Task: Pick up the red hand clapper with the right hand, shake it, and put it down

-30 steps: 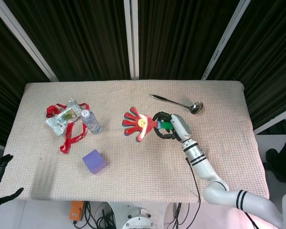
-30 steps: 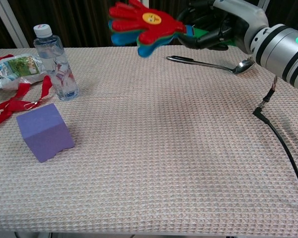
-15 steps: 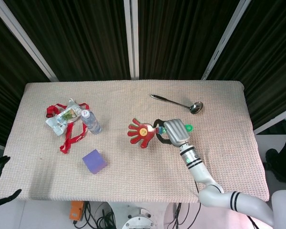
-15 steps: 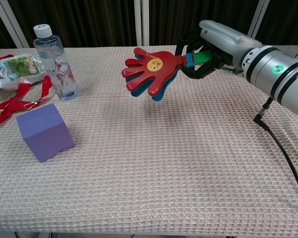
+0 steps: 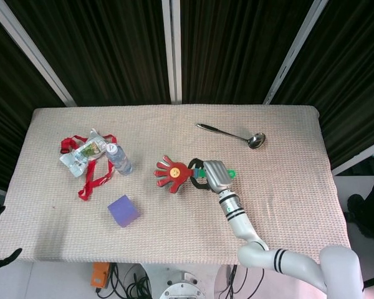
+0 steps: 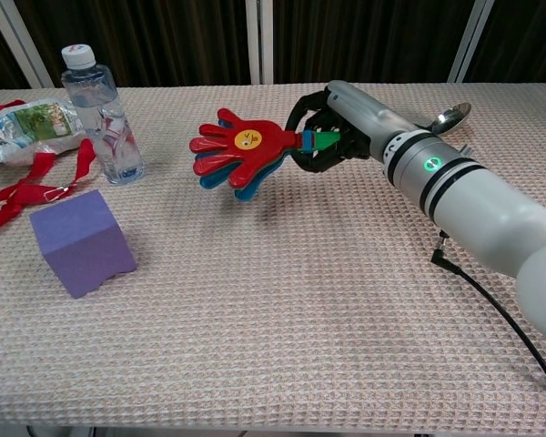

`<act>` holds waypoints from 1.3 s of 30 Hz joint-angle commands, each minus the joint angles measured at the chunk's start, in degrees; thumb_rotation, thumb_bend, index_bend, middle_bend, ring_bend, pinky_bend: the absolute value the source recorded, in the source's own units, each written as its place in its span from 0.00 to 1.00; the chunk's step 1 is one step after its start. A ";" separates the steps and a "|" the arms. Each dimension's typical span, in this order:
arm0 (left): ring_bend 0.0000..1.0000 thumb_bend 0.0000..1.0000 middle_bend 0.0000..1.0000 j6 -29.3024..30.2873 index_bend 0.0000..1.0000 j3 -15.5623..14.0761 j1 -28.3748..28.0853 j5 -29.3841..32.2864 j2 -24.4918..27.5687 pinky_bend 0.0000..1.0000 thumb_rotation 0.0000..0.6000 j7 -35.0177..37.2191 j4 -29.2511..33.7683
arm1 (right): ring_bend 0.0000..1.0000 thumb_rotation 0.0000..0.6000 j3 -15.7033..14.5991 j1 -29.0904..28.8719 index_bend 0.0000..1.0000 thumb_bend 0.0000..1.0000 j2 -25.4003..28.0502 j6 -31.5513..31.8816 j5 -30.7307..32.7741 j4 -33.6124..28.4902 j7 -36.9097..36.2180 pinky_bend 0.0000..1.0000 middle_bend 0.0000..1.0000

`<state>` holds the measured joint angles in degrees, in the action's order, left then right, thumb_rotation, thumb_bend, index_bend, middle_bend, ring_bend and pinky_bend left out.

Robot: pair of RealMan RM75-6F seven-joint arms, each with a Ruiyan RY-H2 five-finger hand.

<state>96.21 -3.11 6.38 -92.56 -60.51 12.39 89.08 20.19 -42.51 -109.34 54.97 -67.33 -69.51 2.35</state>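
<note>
Right hand [image 6: 332, 127] with silver-grey shell and black fingers, glossy white-grey arm [image 6: 478, 205], black wrist bands, small green light, thin black cable [image 6: 491, 300] hanging below

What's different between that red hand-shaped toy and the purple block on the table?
The red hand clapper is flat, hand-shaped and has blue and green layers behind the red; the purple block is a plain one-colour cube. The clapper is gripped by the right hand at its green handle and appears lifted off the cloth, while the block sits untouched on the table. Both look like toys.

No legible txt anywhere.
</note>
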 commanded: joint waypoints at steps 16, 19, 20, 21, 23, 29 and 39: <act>0.00 0.12 0.07 0.14 0.09 0.36 0.08 -0.06 -0.47 0.00 1.00 0.23 -0.58 | 0.00 1.00 -7.99 11.25 0.00 0.05 23.33 15.29 -4.61 -25.20 14.60 0.00 0.00; 0.00 0.12 0.07 0.18 0.09 0.59 -0.02 -0.05 -0.66 0.00 1.00 -0.26 -0.51 | 0.00 1.00 -14.32 18.23 0.00 0.07 29.77 22.26 -8.24 -28.30 17.91 0.00 0.00; 0.00 0.12 0.07 0.10 0.09 0.69 -0.10 0.00 -0.79 0.00 1.00 -0.50 -0.44 | 0.00 1.00 -16.54 21.00 0.00 0.08 31.76 24.98 -9.27 -28.64 18.47 0.00 0.00; 0.00 0.12 0.07 0.04 0.09 0.75 -0.19 -0.03 -0.89 0.00 1.00 -0.74 -0.38 | 0.00 1.00 -18.02 23.02 0.00 0.08 33.04 26.92 -9.87 -28.57 18.50 0.00 0.00; 0.00 0.12 0.07 -0.16 0.09 0.80 -0.41 -0.25 -1.01 0.00 1.00 -1.52 -0.14 | 0.00 1.00 -20.75 27.47 0.00 0.08 35.42 31.06 -10.75 -27.31 17.14 0.00 0.00; 0.00 0.12 0.07 -0.73 0.09 1.49 -1.31 -0.39 -0.88 0.00 1.00 -4.34 -0.06 | 0.00 1.00 -24.42 37.46 0.00 0.08 38.80 38.88 -10.91 -19.84 7.91 0.00 0.00; 0.00 0.12 0.06 -4.75 0.09 3.16 -4.75 0.24 -2.41 0.00 1.00 -10.51 -1.83 | 0.00 1.00 -24.16 42.27 0.00 0.09 38.69 40.86 -13.04 -13.92 2.55 0.00 0.00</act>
<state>92.48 -0.52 2.46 -92.88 -62.57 3.16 87.47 -4.13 -0.33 -70.63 95.89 -80.10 -83.56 4.98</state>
